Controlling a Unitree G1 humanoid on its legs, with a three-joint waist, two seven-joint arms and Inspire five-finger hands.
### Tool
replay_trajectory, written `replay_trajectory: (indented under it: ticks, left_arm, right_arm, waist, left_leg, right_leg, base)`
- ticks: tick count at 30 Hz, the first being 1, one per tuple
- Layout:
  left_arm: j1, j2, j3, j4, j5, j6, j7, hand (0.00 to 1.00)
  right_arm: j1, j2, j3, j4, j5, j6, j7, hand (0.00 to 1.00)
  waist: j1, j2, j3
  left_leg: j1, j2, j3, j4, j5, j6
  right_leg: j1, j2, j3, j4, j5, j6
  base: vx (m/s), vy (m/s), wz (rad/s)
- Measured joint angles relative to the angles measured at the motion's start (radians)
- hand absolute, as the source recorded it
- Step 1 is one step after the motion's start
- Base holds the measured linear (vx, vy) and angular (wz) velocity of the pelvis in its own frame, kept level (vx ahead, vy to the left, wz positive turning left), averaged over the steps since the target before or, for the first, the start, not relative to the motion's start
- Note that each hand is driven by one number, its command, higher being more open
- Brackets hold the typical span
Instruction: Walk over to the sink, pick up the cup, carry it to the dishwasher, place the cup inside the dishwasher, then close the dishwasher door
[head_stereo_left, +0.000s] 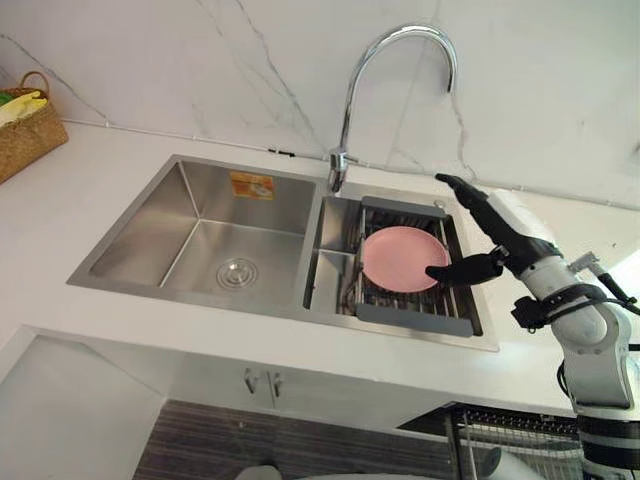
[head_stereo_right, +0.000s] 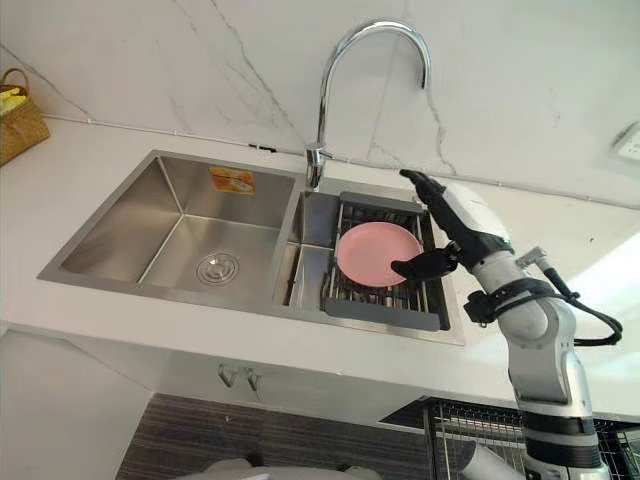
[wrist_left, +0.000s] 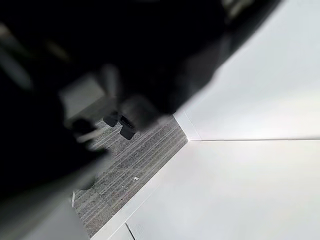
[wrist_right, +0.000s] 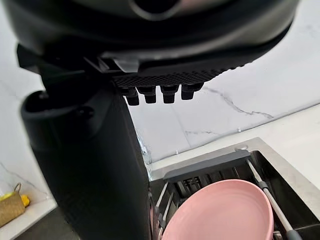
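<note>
- The right hand (head_stereo_left: 512, 232) is closest, reaching in over the right end of the sink (head_stereo_left: 150, 232). Its fingers are straight and spread, the thumb stands apart, and it holds nothing.
- The thumb tip sits at the near rim of a pink plate (head_stereo_left: 400, 256). I cannot tell whether they touch.
- The dish within reach is this plate rather than a cup. It lies on a grey drying rack (head_stereo_left: 412, 320) set into the small right-hand basin.
- Handling, as a judgement: the plate looks light, rigid and smooth, so it may be slippery if wet. It could chip if it is ceramic.
- The best hold is probably the rim on the side nearest the hand, thumb on top and fingers slid beneath between the rack bars.
- The sink is brushed steel with square walls and a round drain (head_stereo_left: 237, 272). A tall chrome faucet (head_stereo_left: 350, 95) arches above it.
- The countertop (head_stereo_left: 90, 190) is plain white and the wall behind it is veined marble. A woven basket (head_stereo_left: 25, 135) sits at the far left.
- A wire basket (head_stereo_left: 520, 425) shows under the counter edge, likely the dishwasher's.
- The left hand (wrist_left: 75, 50) is a dark blur above striped flooring, and I cannot tell its state.
</note>
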Motion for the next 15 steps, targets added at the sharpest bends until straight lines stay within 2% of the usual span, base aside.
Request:
replay_trajectory:
  ticks: [6, 11, 15]
  left_arm:
    - [0.001, 0.006, 0.02, -0.008, 0.0, 0.007, -0.015, 1.0]
    - [0.001, 0.004, 0.027, -0.01, 0.006, 0.009, -0.02, 1.0]
    - [0.002, 0.003, 0.029, -0.016, 0.019, 0.009, -0.02, 1.0]
  right_arm:
    - [-0.051, -0.026, 0.053, 0.025, -0.091, -0.004, 0.069, 1.0]
    - [-0.061, -0.03, 0.054, 0.029, -0.131, -0.005, 0.12, 1.0]
    - [-0.061, -0.031, 0.061, 0.031, -0.175, -0.023, 0.125, 1.0]
  waist:
    - [0.011, -0.018, 0.004]
    - [0.018, -0.021, 0.004]
    - [0.018, -0.022, 0.004]
  left_leg:
    - [0.0, 0.0, -0.002, 0.006, -0.001, 0.0]
    - [0.0, 0.0, -0.004, 0.005, -0.001, 0.001]
    - [0.001, 0.0, -0.009, 0.005, 0.0, 0.001]
  right_leg:
    - [0.007, 0.002, -0.001, -0.007, 0.001, 0.001]
    - [0.014, 0.004, -0.004, -0.017, 0.006, 0.001]
    - [0.017, 0.004, -0.009, -0.02, 0.006, 0.001]
  base:
    - [0.0, 0.0, 0.0]
    - [0.0, 0.0, 0.0]
    - [0.0, -0.002, 0.03]
